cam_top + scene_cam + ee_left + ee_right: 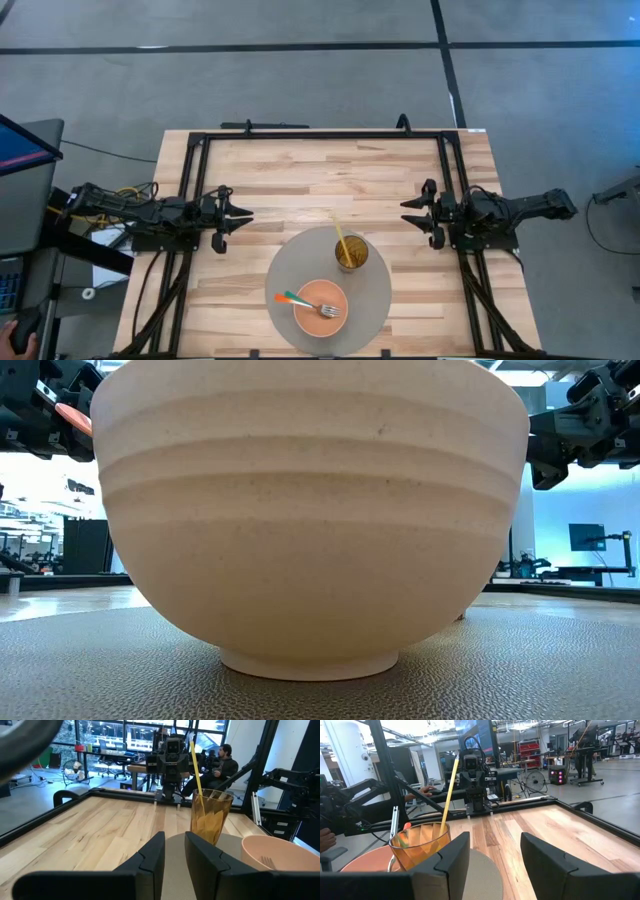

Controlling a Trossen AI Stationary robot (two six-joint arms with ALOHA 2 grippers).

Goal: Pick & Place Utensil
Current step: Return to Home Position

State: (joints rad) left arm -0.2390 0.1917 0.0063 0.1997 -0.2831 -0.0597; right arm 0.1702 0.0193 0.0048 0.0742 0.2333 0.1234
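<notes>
A fork with an orange and teal handle lies in the pink bowl: tines inside, handle out over the rim. The bowl fills the low view. Beside it an amber cup holds a thin yellow utensil that leans on its rim. Both stand on a round grey mat. My left gripper is nearly shut, near the table's left side and pointing at the mat. My right gripper is open, near the right side and facing the cup. Neither touches anything.
A black frame runs along the table's far, left and right sides. Bare wood lies between each gripper and the mat and across the far half of the table. People sit in the room beyond the table.
</notes>
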